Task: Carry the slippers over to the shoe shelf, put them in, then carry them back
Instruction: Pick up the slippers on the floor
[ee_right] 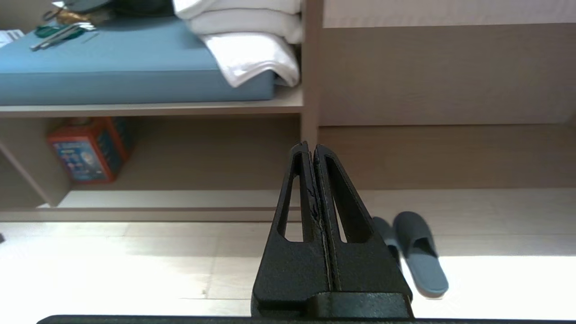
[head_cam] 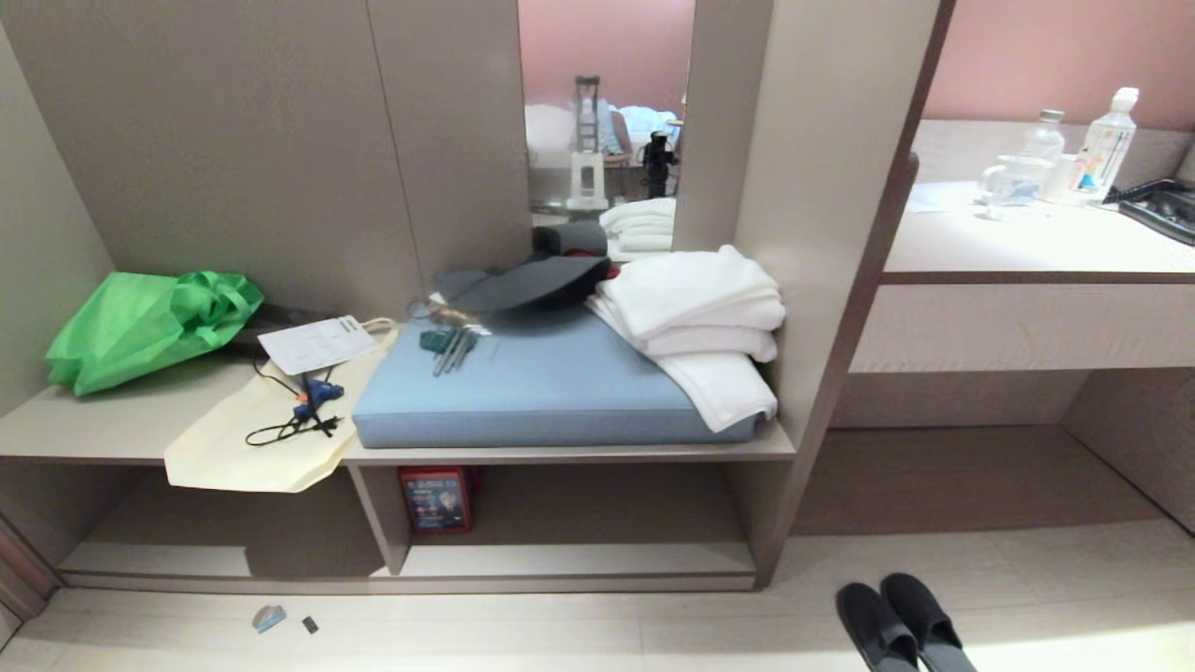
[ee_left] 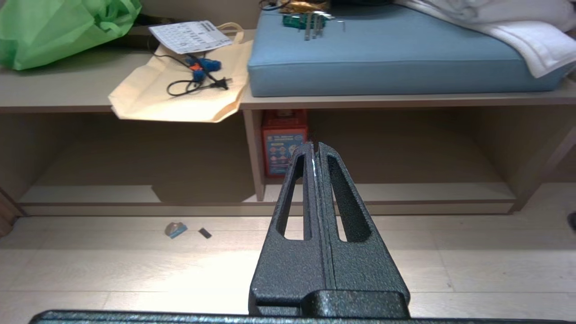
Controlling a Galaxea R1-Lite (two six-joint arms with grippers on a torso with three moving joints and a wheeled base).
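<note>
The slippers (head_cam: pixel 901 623), a dark grey-blue pair, lie side by side on the pale floor at the lower right, toes toward the unit; the right wrist view shows the slippers (ee_right: pixel 416 249) partly behind my fingers. The shoe shelf (head_cam: pixel 579 558) is the low cubby under the bench, with its pale board and front lip; it shows as the shoe shelf (ee_left: pixel 405 191) and the shoe shelf (ee_right: pixel 180 198) in the wrist views. My left gripper (ee_left: pixel 316 146) and right gripper (ee_right: pixel 310 146) both hang shut and empty above the floor, apart from the slippers. Neither arm appears in the head view.
A red box (head_cam: pixel 435 498) stands at the cubby's left end by a divider. On the bench sit a blue cushion (head_cam: pixel 541 387), white towels (head_cam: pixel 700 322), a cream bag (head_cam: pixel 252 434) and a green bag (head_cam: pixel 140 327). Small scraps (head_cam: pixel 271 617) lie on the floor. A desk counter (head_cam: pixel 1018 243) is at right.
</note>
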